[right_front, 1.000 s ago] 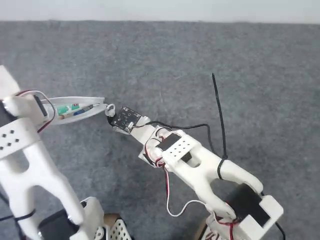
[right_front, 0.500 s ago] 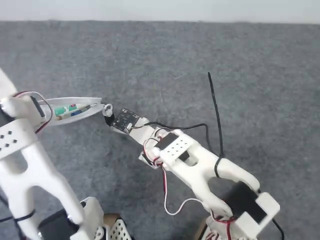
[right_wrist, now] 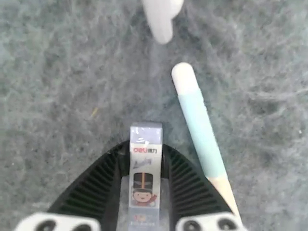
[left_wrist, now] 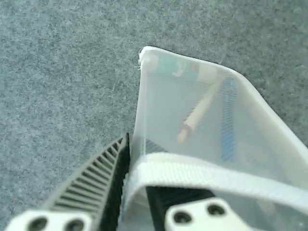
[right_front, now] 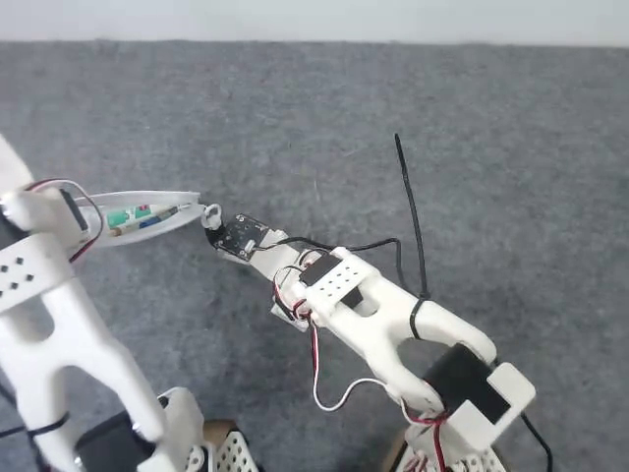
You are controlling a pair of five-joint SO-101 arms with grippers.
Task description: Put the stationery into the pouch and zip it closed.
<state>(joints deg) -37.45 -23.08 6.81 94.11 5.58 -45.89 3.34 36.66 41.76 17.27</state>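
In right tool (right_wrist: 146,148), an eraser (right_wrist: 146,171)

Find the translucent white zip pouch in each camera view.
High view: translucent white pouch, left side of the grey carpet.
Left wrist view: clamped by the left gripper, stationery inside.
Right wrist view: probably the white tip beyond the right gripper.
Shared landmark: that carpet.

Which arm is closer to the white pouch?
Left: the left gripper clamps the pouch at one end. The right gripper, holding an eraser, sits just beyond its other end.
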